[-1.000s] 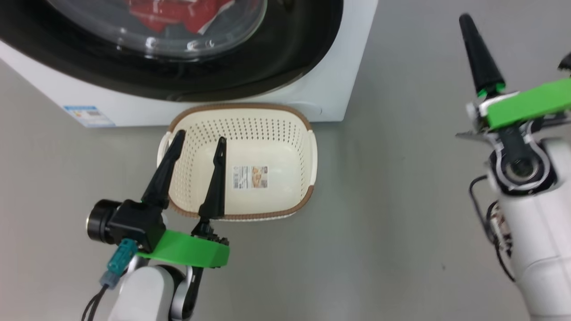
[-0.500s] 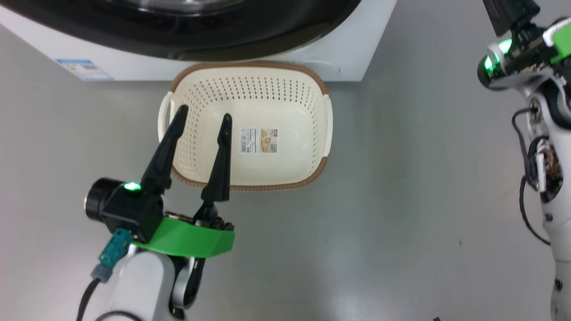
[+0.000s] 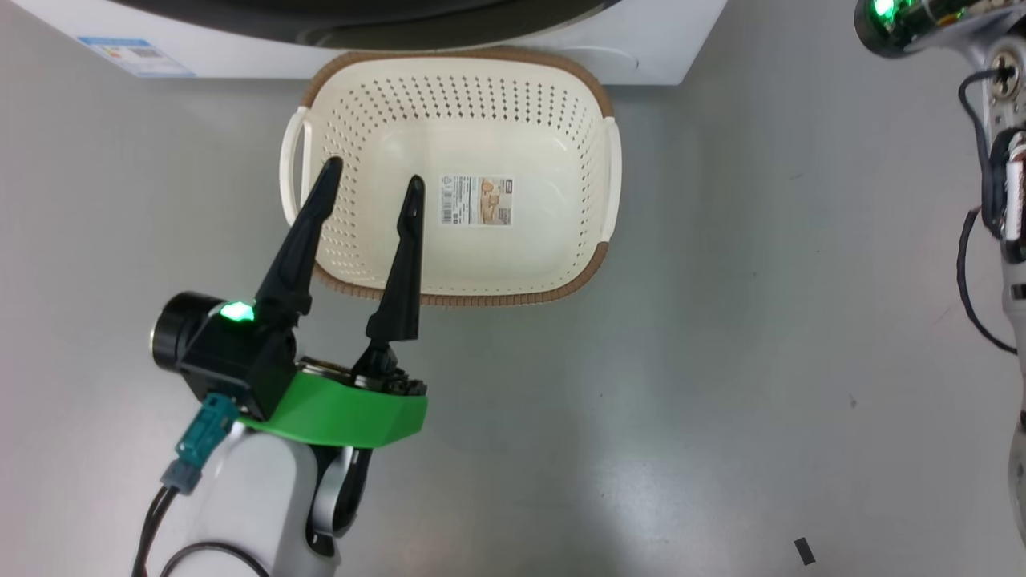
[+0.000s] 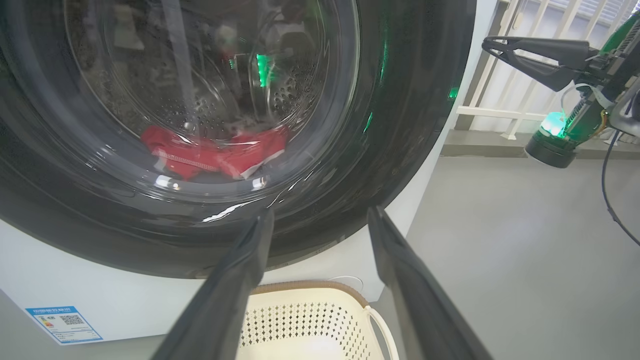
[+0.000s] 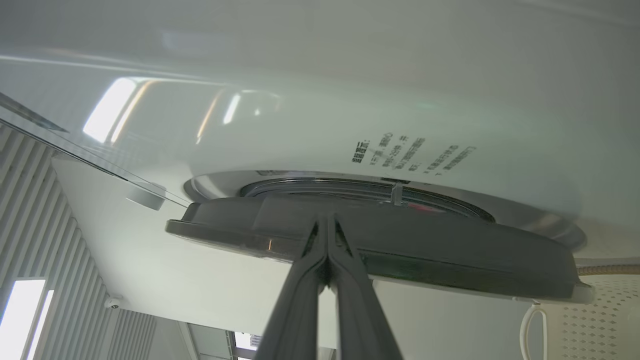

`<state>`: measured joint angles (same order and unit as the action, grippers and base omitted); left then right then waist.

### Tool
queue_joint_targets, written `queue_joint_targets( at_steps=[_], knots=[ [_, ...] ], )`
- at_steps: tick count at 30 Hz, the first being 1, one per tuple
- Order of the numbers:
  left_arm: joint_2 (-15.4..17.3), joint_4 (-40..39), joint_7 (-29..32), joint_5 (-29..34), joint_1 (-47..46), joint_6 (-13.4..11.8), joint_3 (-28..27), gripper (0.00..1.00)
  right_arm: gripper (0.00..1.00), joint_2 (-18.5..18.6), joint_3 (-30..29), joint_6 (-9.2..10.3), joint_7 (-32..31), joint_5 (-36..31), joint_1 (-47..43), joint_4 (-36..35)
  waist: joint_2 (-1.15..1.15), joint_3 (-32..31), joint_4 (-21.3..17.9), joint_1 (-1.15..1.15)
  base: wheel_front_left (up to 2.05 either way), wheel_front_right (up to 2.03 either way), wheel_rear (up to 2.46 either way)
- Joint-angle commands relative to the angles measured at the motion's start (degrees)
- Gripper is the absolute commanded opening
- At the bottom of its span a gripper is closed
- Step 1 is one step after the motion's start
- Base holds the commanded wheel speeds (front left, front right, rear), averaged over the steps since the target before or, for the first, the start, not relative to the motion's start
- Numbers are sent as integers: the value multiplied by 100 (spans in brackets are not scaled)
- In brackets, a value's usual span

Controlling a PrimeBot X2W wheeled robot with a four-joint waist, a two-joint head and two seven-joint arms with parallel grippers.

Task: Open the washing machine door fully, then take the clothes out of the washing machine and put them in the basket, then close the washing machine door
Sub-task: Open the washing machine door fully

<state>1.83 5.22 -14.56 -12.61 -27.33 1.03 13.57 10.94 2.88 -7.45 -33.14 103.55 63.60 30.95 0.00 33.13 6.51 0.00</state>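
Right gripper (image 5: 326,225) is pinched shut on nothing, tips right at the door (image 5: 450,255) edge, can't tell if touching. I'd hook them behind that edge and swing it out slow and wide. Left gripper (image 3: 373,174) hangs spread open over the basket (image 3: 457,298), which sits empty against the machine (image 4: 100,300) front. Clothes (image 4: 215,152) are inside the machine, behind the door

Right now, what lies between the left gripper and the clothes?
The washing machine door: the left wrist view shows the clothes behind it, beyond the left gripper.
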Motion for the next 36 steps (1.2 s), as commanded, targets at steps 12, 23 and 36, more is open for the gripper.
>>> queue_joint_targets(
  at_steps=[12,23,36],
  knots=[
    [105,-82,-44,-114,-119,37,-96,100,0,-148,290,-3,-213,24,747,162,0,301,87,0,0,0,0],
    [105,-107,-44,-105,-236,34,-216,100,0,-197,469,-3,-331,-91,1153,377,0,459,155,0,0,0,0],
    [105,-109,-44,-147,-262,32,-375,100,0,-236,790,-3,-597,-281,1442,634,0,495,107,0,0,0,0]
  ],
)
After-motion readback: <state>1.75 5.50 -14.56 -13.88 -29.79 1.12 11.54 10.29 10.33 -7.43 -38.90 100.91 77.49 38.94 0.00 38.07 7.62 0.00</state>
